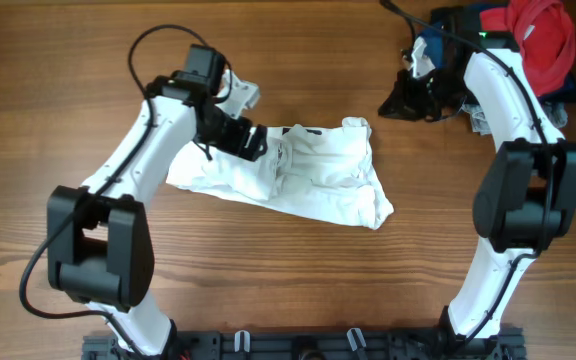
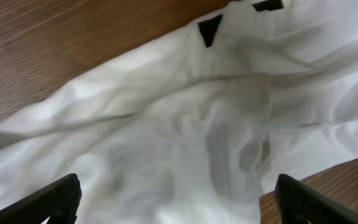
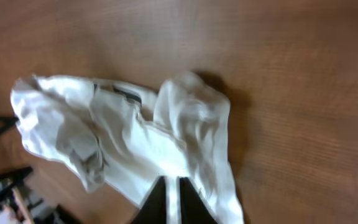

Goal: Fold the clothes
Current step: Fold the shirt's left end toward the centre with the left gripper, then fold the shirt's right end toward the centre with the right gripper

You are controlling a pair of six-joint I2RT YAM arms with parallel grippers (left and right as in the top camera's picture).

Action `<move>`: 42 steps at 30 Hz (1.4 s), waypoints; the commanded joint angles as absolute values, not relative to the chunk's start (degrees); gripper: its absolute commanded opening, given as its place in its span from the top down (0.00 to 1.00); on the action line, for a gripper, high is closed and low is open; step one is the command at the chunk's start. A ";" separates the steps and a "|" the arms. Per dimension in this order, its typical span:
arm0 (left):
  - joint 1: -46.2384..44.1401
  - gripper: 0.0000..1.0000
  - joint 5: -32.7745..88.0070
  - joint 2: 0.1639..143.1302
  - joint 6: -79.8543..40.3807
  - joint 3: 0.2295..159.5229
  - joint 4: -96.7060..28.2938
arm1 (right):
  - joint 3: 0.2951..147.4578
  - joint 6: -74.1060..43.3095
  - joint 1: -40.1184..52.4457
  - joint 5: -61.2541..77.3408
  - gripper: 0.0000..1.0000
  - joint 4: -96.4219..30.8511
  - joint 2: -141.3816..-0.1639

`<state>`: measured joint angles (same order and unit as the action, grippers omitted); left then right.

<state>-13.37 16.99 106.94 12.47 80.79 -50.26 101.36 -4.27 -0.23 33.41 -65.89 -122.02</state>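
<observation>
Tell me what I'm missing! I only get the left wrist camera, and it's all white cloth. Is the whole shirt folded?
Observer: No. From overhead, the plain white short-sleeved T-shirt lies crumpled in a heap mid-table.
Operator: Where's the other arm?
Observer: Its right tool is off the shirt, over the bare brown wooden table, with its fingers together.
Operator: Any other clothes?
Observer: Yes, a bunched red garment lies at the table's far right corner.

A rumpled white T-shirt (image 2: 185, 124) covers a small part of the wooden table (image 2: 55, 43), its black label (image 2: 209, 28) near the top, with the fingers of the left hand (image 2: 180, 200) spread wide above it.
</observation>
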 commanded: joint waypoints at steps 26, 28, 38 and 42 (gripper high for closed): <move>7.31 0.00 16.86 103.77 8.10 84.29 -51.72 | 74.24 -8.97 11.40 12.34 0.29 -54.11 -122.39; 7.31 0.00 16.86 103.77 8.10 84.29 -51.96 | 71.31 -8.99 13.45 13.47 0.29 -52.12 -122.39; 7.29 0.00 16.86 103.83 8.10 84.29 -52.21 | 66.98 -19.09 20.47 7.88 0.96 -43.77 -122.41; 7.31 0.00 16.86 103.83 8.12 84.29 -52.18 | 67.05 -21.91 19.25 7.22 0.96 -42.72 -122.37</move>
